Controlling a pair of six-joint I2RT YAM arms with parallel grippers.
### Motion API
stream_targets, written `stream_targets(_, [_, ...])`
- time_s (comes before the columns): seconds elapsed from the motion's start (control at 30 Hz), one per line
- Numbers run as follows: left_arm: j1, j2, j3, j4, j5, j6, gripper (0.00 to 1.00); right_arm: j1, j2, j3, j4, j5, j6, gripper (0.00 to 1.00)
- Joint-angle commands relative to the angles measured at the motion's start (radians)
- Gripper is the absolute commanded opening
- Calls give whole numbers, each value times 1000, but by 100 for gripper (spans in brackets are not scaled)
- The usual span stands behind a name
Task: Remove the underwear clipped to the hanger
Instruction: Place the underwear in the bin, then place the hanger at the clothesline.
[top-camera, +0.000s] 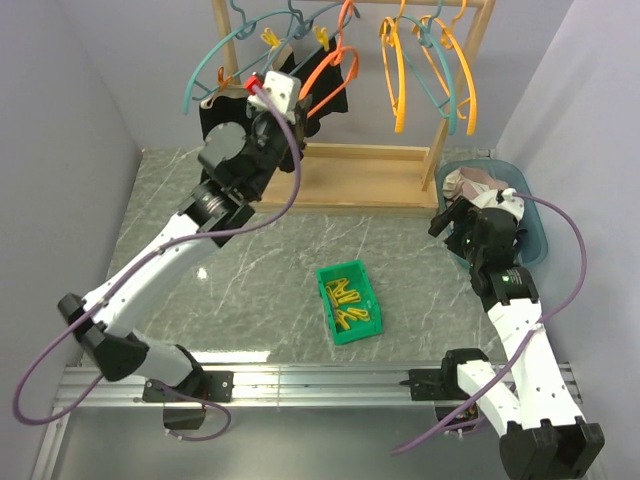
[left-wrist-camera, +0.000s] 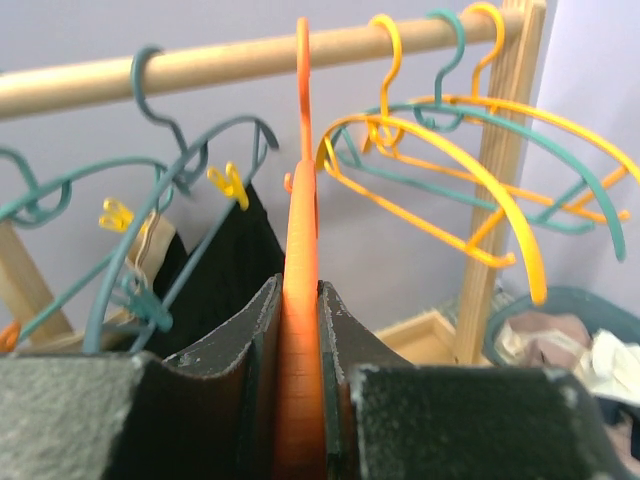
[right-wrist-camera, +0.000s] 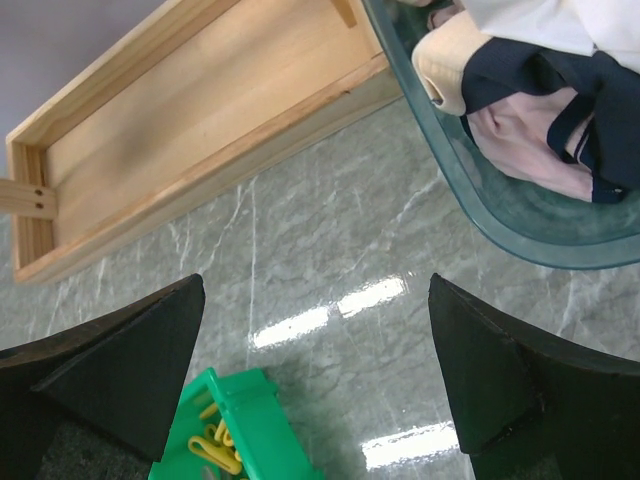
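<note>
Left gripper (left-wrist-camera: 300, 300): narrow, clamped on the orange hanger (left-wrist-camera: 301, 220), which is plain only from its own wrist camera.
Underwear (left-wrist-camera: 235, 265): black, hanging just beside that hanger under yellow pegs (left-wrist-camera: 228, 185). From overhead the clip points are unclear.
Right gripper (right-wrist-camera: 316, 290): jaws wide, holding nothing, over bare table (right-wrist-camera: 300, 230) between the rack base (right-wrist-camera: 200, 110) and the basin (right-wrist-camera: 500, 225) rim. Garments lie inside the basin.

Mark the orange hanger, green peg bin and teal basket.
orange hanger (left-wrist-camera: 300, 260): left wrist view, narrow front edge, mid-frame.
green peg bin (top-camera: 325, 300): top external view, left wall.
teal basket (right-wrist-camera: 500, 212): right wrist view, bare inner wall.
</note>
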Motion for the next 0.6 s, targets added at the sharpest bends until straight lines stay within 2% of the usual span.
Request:
stream_targets(0.0, [12,65,115,91,8,43,1,8,-16,-1,13,-31,-25,100])
stream_targets(0.3, [58,240,313,51,23,-2,1,14,-25,-5,15,-39,-34,100])
stream_targets(0.47, [72,272,356,93,36,-17,1,17,-28,-10,15,-40,-39,100])
stream_targets(0.57, [82,326,450,22,33,-28,1,17,-25,-4,12,-43,-41,100])
